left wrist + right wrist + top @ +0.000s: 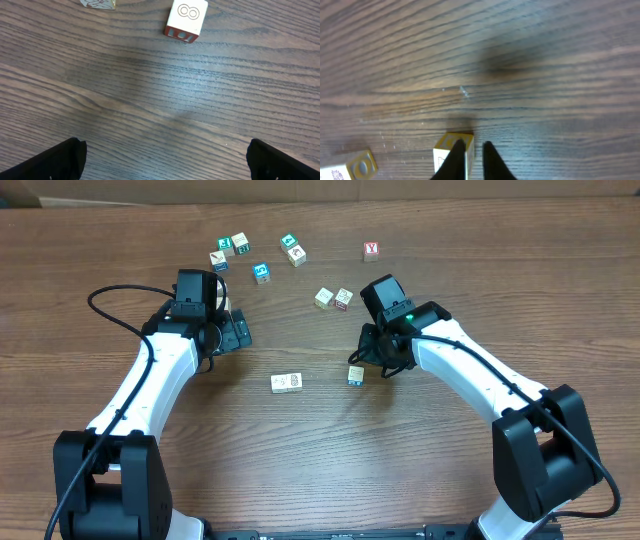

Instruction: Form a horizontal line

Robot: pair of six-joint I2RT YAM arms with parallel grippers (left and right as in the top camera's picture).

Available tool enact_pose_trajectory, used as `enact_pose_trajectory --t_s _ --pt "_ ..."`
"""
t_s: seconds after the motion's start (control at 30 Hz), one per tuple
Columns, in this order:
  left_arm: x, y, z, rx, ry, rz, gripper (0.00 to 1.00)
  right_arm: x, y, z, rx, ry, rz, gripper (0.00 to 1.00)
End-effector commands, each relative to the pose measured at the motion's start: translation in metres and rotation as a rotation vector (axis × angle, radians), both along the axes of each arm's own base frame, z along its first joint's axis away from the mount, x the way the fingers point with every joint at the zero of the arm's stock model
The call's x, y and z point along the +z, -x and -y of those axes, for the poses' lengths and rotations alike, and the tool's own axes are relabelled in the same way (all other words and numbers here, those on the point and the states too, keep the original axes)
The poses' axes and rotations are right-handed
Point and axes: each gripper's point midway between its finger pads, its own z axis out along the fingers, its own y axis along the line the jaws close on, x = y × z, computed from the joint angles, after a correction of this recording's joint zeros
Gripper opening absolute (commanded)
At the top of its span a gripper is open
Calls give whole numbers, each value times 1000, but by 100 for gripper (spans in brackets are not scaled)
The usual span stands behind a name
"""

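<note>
On the grained wooden table (320, 450), the horizontal line (287, 383), two touching boxy white cubes, lies between the wide-spread left gripper (165, 146) and the right gripper (474, 150), pinched nearly together, empty, beside a loose cube (355, 375).

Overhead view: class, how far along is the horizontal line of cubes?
Done: a short row of two touching cubes. In hand: the right end effector, fingers nearly together, is at a third cube lying apart from the row. Left: joining that cube; the red Y cube sits far off, unplaced.
</note>
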Motion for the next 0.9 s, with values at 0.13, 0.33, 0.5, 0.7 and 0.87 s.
enact_pose_trajectory --t_s 0.13,0.33,0.5,0.7,0.87 --pt "11 -4 -2 -4 -13 29 100 3 1 8 -53 11 13 4" --pt "11 -4 -2 -4 -13 29 100 3 1 13 -67 32 14 4" --pt "11 -4 -2 -4 -13 29 100 2 3 16 -72 50 8 4" --pt "11 -4 -2 -4 -13 29 100 -7 11 20 -72 64 -16 4" --pt "11 -4 -2 -4 -13 29 100 -17 21 25 -95 73 -45 4"
